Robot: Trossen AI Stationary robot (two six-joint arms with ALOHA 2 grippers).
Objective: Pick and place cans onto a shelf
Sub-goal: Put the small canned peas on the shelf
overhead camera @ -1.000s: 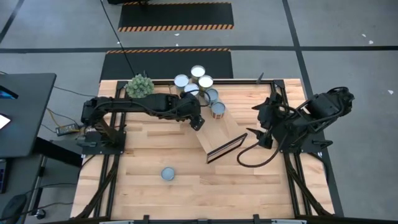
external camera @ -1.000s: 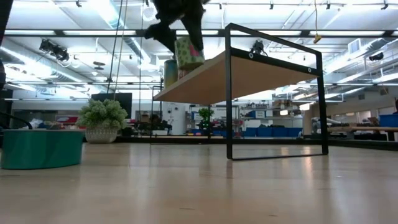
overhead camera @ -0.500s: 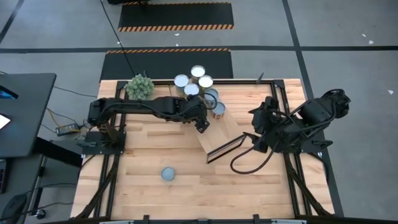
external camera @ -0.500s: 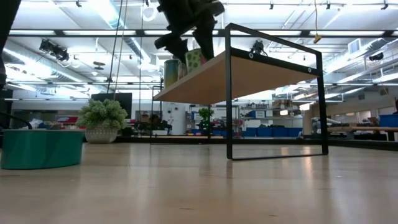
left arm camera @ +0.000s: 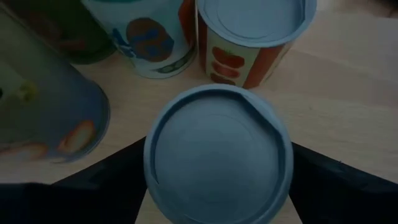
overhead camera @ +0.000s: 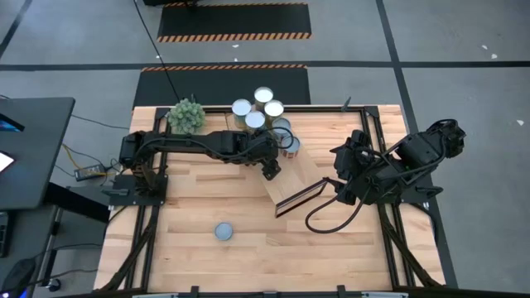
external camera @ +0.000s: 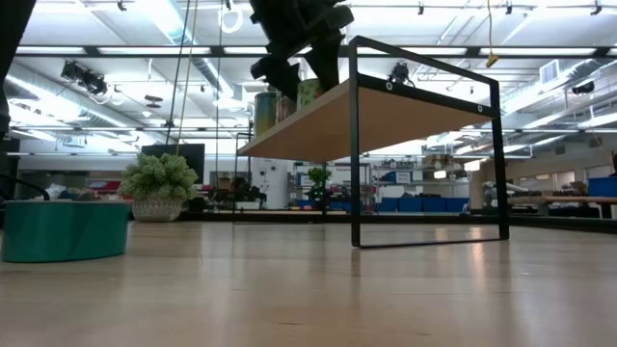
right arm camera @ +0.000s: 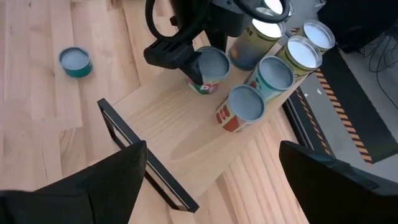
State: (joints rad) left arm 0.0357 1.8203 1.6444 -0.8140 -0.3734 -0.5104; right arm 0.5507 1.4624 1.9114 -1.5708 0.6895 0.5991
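**Left arm setting a can down on the shelf board**

The table [overhead camera: 199, 248] carries the shelf [overhead camera: 302, 178], a light-wood board in a dark frame, standing at an angle near the table's middle. In the low view the board sits raised on its frame, with cans grouped at its far end.

The left arm reaches across from its base to the board's far end. The left gripper [right arm camera: 200, 62] straddles one can [left arm camera: 217, 154]; in the left wrist view the dark fingers [left arm camera: 112, 171] lie along both sides of its grey lid. Whether they are pinching it or have parted from it, the views cannot tell. In the right wrist view the can appears to stand on the board, just beside a tomato-labelled can [right arm camera: 242, 107].

The right arm waits at the table's right side. The right gripper [right arm camera: 211, 177] is spread wide, holding nothing.

More cans [overhead camera: 257, 108] cluster at the table's far edge beside the green plant ball [overhead camera: 185, 114]. One can [overhead camera: 224, 231] stands alone near the front, well apart from the shelf.

Step in hand, as judged: placement of the current can. The next move calls for a straight vertical lift clear of the neighbouring cans, since sideways travel could topple them. The lone front can is a likely next pick.
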